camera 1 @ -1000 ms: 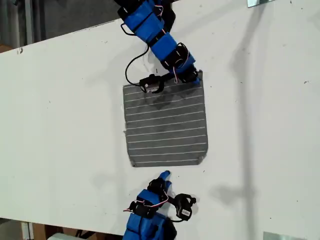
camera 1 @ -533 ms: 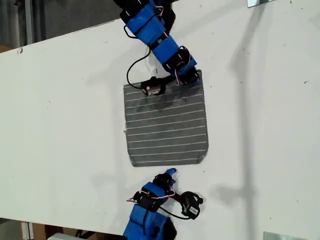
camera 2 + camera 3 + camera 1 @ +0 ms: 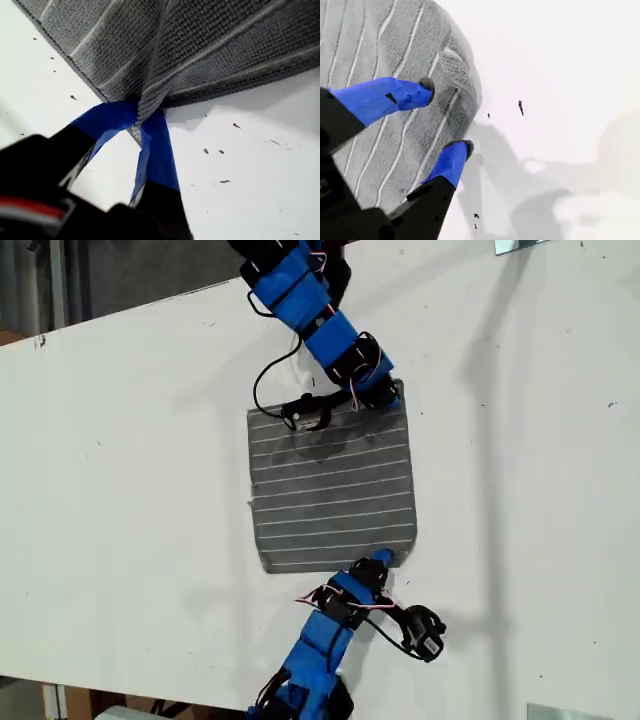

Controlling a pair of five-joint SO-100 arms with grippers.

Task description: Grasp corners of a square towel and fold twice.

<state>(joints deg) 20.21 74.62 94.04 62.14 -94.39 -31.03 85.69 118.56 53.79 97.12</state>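
**At both corners, one pinched and one waiting**

Between the jaws of my first gripper (image 3: 142, 120) a corner of the towel (image 3: 332, 485) is clenched, bunched into a ridge. My second gripper (image 3: 447, 117) hangs spread over another corner (image 3: 462, 75), holding nothing. I judge it should lower straight, one finger under the hem, then close. Beneath lies a white table (image 3: 120, 470), flat, with free room around the cloth.

The towel (image 3: 332, 485) is a dark grey square cloth with thin white stripes (evenly spaced), spread nearly flat on the white surface (image 3: 120, 490); one of its corners (image 3: 145, 107) is bunched and pinched between blue jaws; another rounded corner (image 3: 462, 75) lies flat; its edges look slightly wavy.
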